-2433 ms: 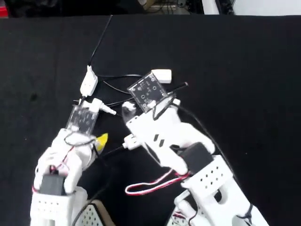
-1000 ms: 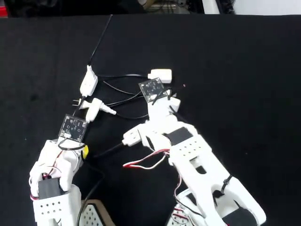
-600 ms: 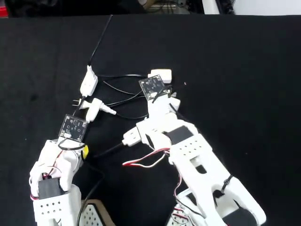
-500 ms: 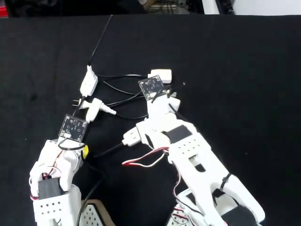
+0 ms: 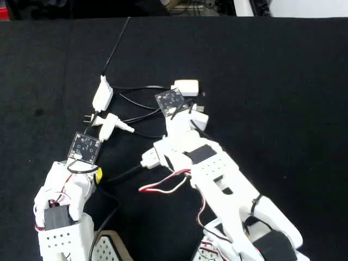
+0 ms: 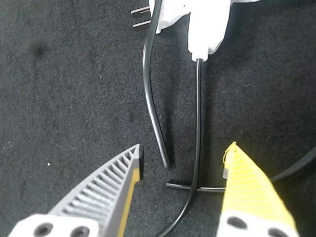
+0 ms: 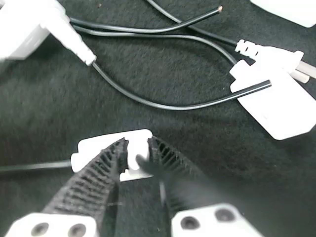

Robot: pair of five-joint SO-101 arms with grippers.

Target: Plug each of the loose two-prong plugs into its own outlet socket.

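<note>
The black cloth-covered table (image 5: pixel 283 81) carries a scatter of white plug and socket pieces with thin black cables (image 6: pixel 197 123), and from what I can see nothing is plugged in yet. The right gripper (image 7: pixel 134 148) is down near the middle of the table, its jaws drawn close and apparently clamped on a small white plug body (image 7: pixel 94 145) lying flat. The left gripper (image 6: pixel 183 147) hangs just short of a white two-prong plug (image 5: pixel 111 124), jaws wide apart and empty. That plug's metal prongs (image 6: pixel 140 12) are bare, so every insertion looks still to do.
</note>
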